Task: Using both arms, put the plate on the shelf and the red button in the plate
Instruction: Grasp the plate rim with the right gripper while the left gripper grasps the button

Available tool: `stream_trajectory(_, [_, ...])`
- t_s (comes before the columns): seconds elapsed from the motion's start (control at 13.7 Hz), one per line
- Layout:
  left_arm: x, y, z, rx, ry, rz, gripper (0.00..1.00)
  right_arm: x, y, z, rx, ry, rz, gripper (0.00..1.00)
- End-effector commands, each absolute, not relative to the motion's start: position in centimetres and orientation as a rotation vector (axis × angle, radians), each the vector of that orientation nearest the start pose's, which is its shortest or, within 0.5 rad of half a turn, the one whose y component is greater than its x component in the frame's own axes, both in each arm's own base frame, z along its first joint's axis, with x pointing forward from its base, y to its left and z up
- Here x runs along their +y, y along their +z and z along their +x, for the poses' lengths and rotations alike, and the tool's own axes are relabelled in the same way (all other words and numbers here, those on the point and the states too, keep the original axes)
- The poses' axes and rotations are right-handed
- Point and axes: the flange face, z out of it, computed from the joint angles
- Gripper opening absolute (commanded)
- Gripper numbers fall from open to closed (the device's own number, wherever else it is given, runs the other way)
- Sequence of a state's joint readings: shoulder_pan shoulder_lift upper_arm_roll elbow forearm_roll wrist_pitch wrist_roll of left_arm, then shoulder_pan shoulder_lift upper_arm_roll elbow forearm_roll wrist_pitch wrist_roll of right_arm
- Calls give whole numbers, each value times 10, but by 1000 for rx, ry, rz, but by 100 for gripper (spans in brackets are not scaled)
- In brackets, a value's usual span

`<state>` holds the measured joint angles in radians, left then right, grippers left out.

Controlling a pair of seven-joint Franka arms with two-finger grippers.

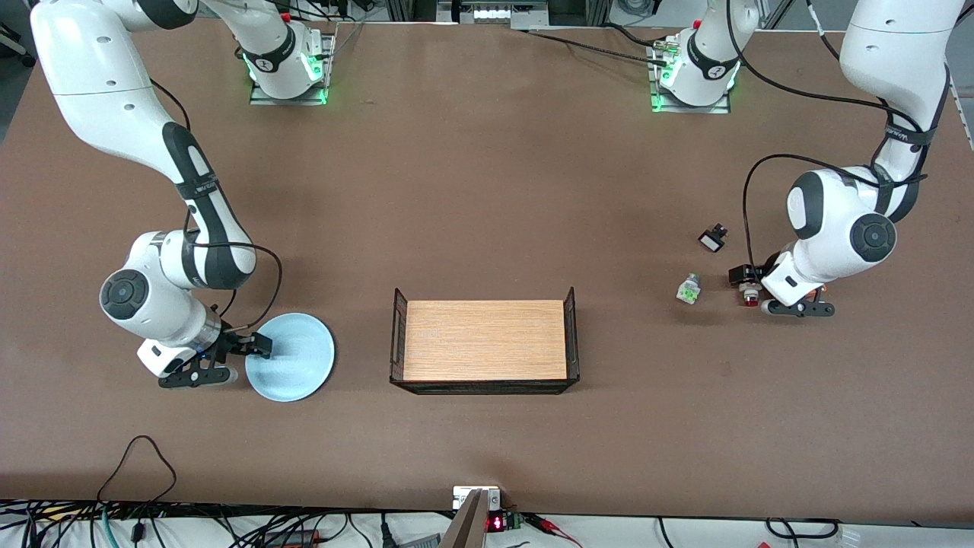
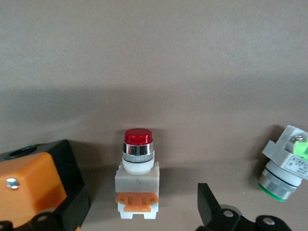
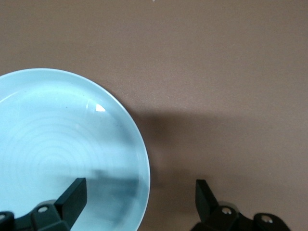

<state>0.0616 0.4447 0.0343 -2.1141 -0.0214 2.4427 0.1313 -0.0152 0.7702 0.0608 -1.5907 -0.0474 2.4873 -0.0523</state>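
Observation:
The pale blue plate lies flat on the table toward the right arm's end. My right gripper is open and low at its rim. In the right wrist view one finger is over the plate and the other is over bare table, so the rim lies between them. The red button stands toward the left arm's end. My left gripper is open around it. In the left wrist view the red button sits between the open fingers without being squeezed.
A green-capped button lies beside the red one, and also shows in the left wrist view. An orange box with a hole sits against the left gripper. A small black-and-white part lies farther back. A wood-floored wire tray stands mid-table.

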Motion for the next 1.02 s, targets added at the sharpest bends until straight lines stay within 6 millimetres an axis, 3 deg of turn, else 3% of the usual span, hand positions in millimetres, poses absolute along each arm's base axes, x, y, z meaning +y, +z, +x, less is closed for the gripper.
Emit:
stream_trajectory(0.0, [55, 183, 561, 67, 182, -3150, 100, 27, 184, 714, -176, -245, -3116, 100])
stream_trajectory(0.07, [55, 183, 561, 67, 184, -3150, 100, 27, 180, 713, -180, -238, -3116, 97])
stream_trajectory(0.22, [55, 183, 561, 112, 186, -3151, 91, 26, 181, 713, -184, -231, -3118, 81])
stream_trajectory(0.29, [55, 182, 560, 151, 191, -3151, 74, 26, 185, 713, -187, -231, -3121, 78])
stream_trajectory(0.36, [57, 181, 559, 149, 198, -3152, 66, 27, 185, 712, -187, -217, -3122, 74])
stream_trajectory(0.66, [57, 177, 558, 133, 213, -3153, 45, 27, 204, 717, -187, -121, -3130, 68])
stream_trajectory(0.8, [56, 177, 558, 140, 215, -3153, 36, 26, 205, 717, -186, -111, -3130, 48])
stream_trajectory(0.95, [56, 187, 563, 138, 219, -3154, 21, 25, 205, 717, -188, -111, -3130, 36])
